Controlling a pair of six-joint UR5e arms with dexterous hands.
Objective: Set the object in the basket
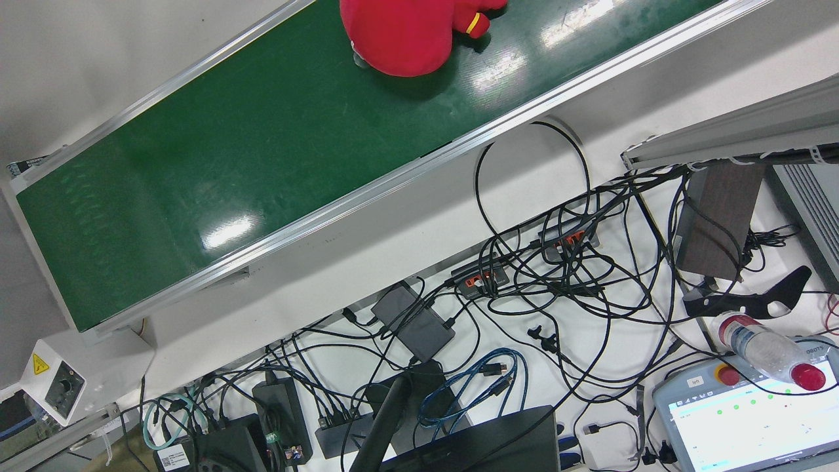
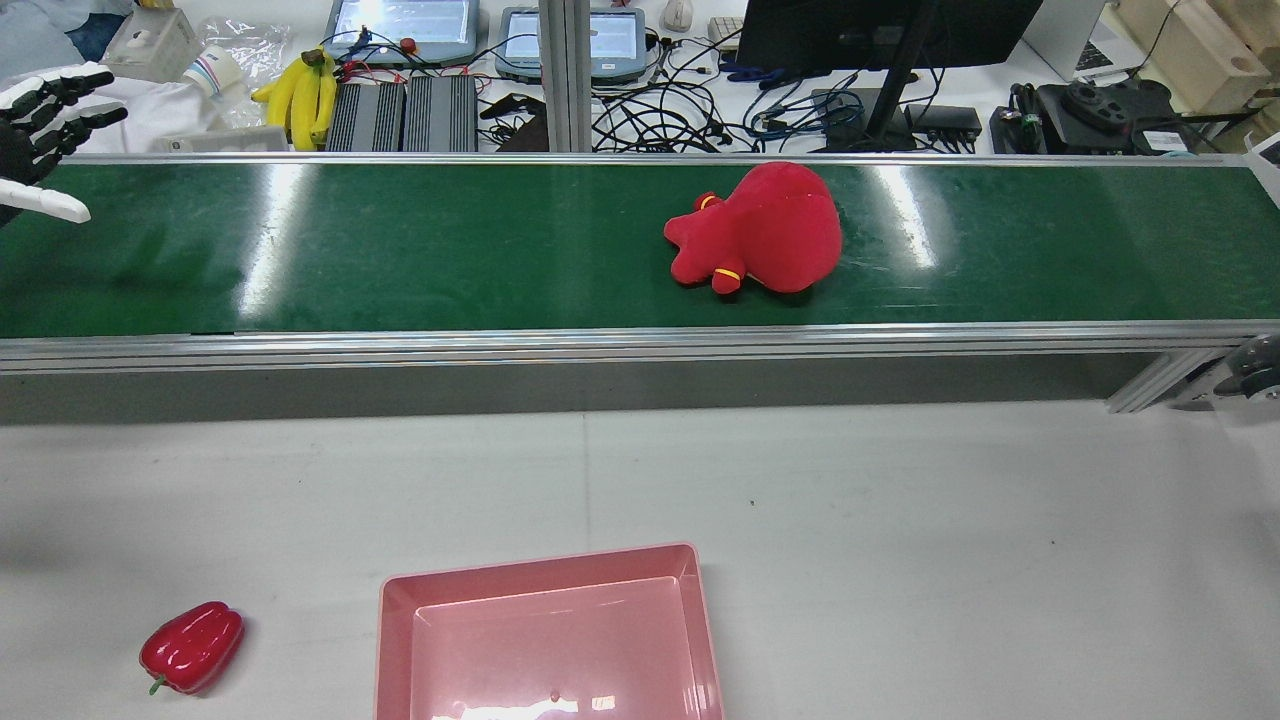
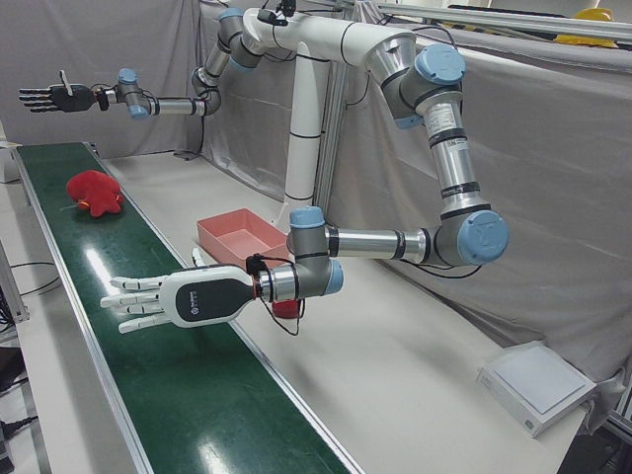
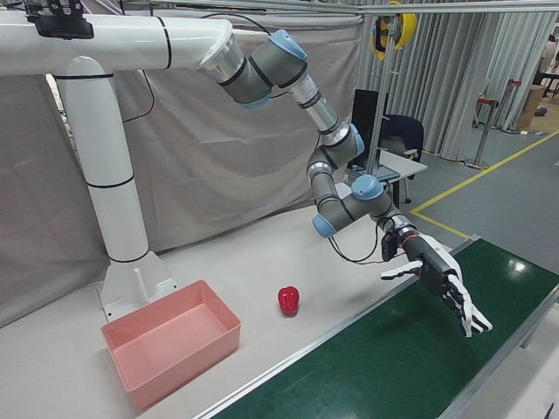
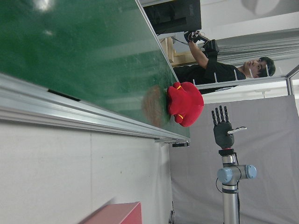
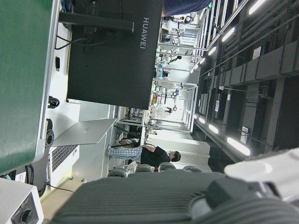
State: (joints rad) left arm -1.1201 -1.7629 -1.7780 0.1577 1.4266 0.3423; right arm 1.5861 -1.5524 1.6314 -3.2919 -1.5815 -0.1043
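Fingers on your left hand (image 3: 188,299) are spread wide and hold nothing. The same goes for your right hand (image 3: 61,97), which is open with its fingers stretched out straight. Both hands hang over the green belt (image 2: 400,250), one towards each end.

The red plush toy (image 2: 765,230) lies on the belt between them, touching neither hand. In the rear view it sits right of the middle, with your left hand far off at the left edge and your right hand out of the picture. The left hand's camera shows the right hand just beyond the toy. So the right hand looks nearer, though it is held well above the belt as the left is too.

The toy's long axis runs roughly along the belt. Its round body points towards your right hand and its small limbs towards your left. Coming in from the right, you meet the bulky end first, so you would likely need a wide grasp across the body.

The pink basket (image 2: 550,630) stands empty on the white table on the robot's side of the belt, well apart from the toy. A red pepper (image 2: 190,645) lies near it on the left.
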